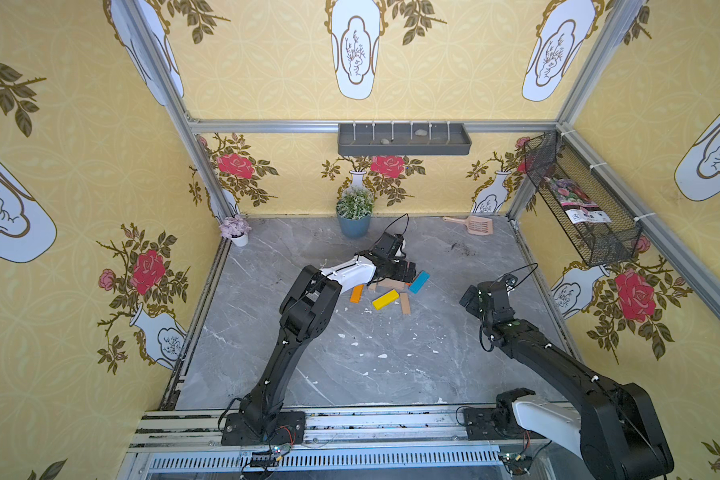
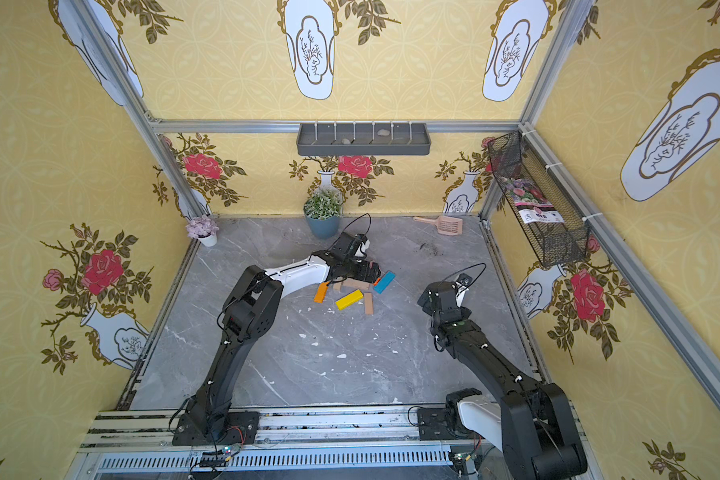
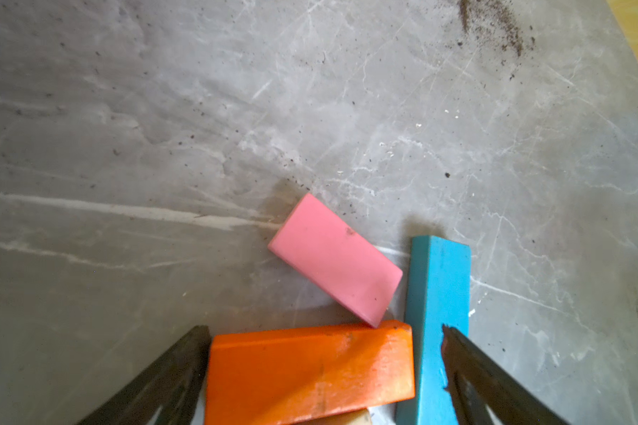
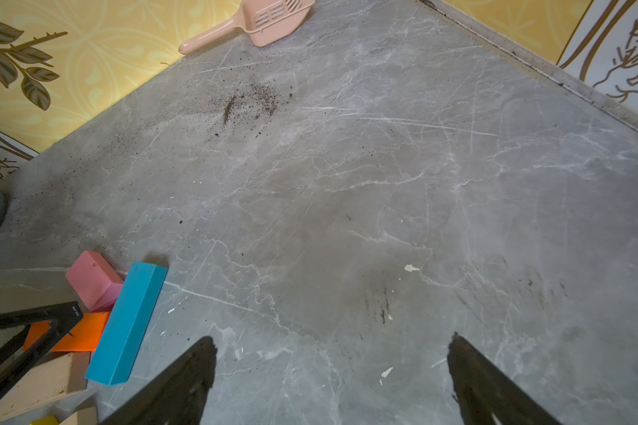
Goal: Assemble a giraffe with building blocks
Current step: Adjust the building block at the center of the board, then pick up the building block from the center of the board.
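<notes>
Both top views: blocks point(image 1: 391, 289) lie in a loose heap mid-surface point(image 1: 350, 365), left hand point(image 1: 408, 272) low over it, right hand point(image 1: 468, 301) apart to the right. Left wrist: left hand wide, straddling orange block point(image 3: 310, 371), with pink block point(image 3: 336, 259) and blue block point(image 3: 439, 294) against it. Right wrist: right hand wide, empty, over bare surface beside blue block.

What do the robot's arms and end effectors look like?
The left arm and right arm are black jointed links, each with one white shell, white cable ties and thin black looping wrist cables. The left end effector and right end effector have dark tapered fingers.
</notes>
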You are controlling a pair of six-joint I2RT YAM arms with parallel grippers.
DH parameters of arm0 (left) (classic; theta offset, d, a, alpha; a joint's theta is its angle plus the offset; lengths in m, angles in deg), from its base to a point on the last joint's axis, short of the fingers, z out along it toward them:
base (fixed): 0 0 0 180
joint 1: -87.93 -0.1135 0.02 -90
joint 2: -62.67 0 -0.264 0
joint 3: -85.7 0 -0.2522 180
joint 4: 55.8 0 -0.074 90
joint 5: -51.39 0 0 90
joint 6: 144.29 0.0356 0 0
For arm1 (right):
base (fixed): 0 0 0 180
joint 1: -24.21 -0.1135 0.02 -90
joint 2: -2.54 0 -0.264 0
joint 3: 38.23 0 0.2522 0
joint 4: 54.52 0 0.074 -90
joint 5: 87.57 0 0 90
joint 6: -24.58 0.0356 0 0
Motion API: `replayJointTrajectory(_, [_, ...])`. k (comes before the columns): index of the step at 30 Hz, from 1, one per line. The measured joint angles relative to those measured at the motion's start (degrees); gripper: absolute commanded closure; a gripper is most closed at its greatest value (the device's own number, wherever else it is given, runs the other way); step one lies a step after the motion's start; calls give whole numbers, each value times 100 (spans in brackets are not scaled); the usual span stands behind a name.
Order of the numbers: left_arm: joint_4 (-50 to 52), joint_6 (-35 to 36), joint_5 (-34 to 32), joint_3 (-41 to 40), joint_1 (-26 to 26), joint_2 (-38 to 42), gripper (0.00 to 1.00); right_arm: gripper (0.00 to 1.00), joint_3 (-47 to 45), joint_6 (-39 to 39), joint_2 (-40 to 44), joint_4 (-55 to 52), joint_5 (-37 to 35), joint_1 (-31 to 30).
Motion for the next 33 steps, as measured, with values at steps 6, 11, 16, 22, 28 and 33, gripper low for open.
replayJointTrajectory(6, [769, -131, -503, 833, 4, -315, 9, 1, 22, 0, -72, -15, -4, 0])
replayJointTrajectory(11, [1150, -568, -1161, 1255, 68, -601, 12, 1, 133, 4, -258, -44, -13, 0])
replayJointTrajectory(16, [1362, -944, -1539, 1652, 177, -822, 12, 2, 210, 4, -420, -57, -17, -7])
replayJointTrajectory(22, [1482, -1226, -1552, 2011, 232, -994, 12, 2, 243, 0, -476, -48, -4, -20])
replayJointTrajectory(28, [1504, -1294, -1432, 2420, 321, -1248, 19, 2, 258, -15, -555, -48, 2, -26])
replayJointTrajectory(33, [1484, -1263, -1432, 2573, 400, -1375, 27, 2, 273, -133, -632, -26, 140, -44])
